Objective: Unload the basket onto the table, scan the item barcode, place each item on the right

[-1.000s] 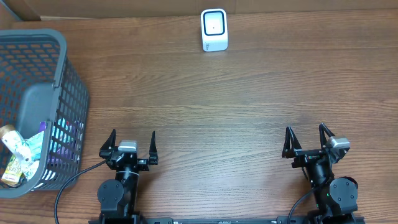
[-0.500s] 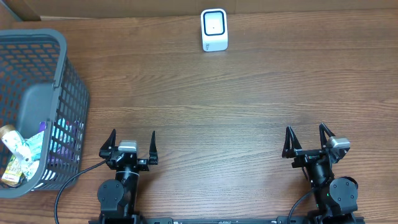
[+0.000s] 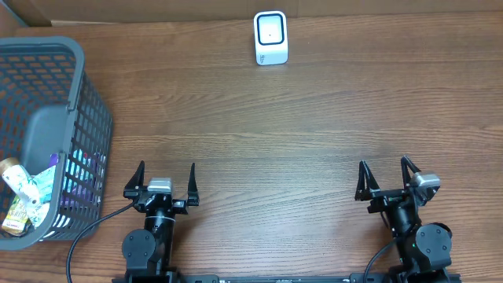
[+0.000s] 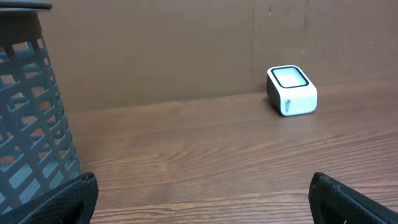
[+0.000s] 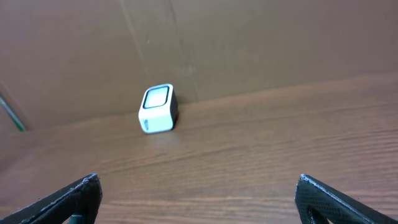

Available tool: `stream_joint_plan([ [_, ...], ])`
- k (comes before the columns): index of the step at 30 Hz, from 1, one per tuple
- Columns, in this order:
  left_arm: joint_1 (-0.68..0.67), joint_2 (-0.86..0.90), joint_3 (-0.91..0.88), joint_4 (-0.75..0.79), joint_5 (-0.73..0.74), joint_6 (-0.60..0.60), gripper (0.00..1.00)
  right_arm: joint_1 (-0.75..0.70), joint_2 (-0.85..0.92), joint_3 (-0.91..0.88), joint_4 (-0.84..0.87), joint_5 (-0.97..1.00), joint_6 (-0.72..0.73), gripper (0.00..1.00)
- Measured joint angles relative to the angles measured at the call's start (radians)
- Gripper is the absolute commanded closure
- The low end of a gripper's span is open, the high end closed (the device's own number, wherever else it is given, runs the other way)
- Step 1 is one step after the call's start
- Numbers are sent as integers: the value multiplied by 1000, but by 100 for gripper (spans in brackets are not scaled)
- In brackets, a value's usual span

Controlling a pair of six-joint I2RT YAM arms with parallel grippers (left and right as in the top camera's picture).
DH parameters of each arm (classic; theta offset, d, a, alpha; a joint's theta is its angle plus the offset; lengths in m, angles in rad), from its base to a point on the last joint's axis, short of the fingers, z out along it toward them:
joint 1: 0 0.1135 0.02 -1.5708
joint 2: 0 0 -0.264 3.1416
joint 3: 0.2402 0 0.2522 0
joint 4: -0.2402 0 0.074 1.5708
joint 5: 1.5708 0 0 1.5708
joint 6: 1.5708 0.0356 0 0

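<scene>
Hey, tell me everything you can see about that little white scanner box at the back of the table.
The scanner is a small white box with rounded corners that looks like plastic. Its top face holds a pale window in a dark frame. The wrist views show a darker rear side and small grey lettering on one white side, too small to read. It stands upright at the far edge of the wooden table, close to the brown board behind it. Only the table touches it, and no cable is visible.

basket (image 3: pixel 88 130) at left, items (image 3: pixel 21 195) inside; scanner (image 3: pixel 270 37) far centre
</scene>
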Motion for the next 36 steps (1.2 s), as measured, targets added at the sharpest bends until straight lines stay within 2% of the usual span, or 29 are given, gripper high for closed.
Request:
stream_joint_plan([
  [4, 0, 28, 61, -71, 0, 2, 0, 0, 0, 40, -62, -8, 0, 0],
  [11, 0, 311, 343, -98, 12, 24, 0, 0, 0, 224, -199, -11, -4, 0],
  [17, 0, 558, 613, -248, 59, 27, 0, 0, 49, 358, -259, -16, -14, 0],
  [23, 0, 792, 982, -488, 113, 30, 0, 0, 236, 577, -367, -23, -27, 0],
  [29, 0, 999, 1395, -798, 125, 31, 0, 0, 474, 840, -515, -65, -30, 0],
  [36, 0, 1261, 1885, -1156, 140, 85, 0, 0, 807, 1227, -823, -163, -32, 0],
])
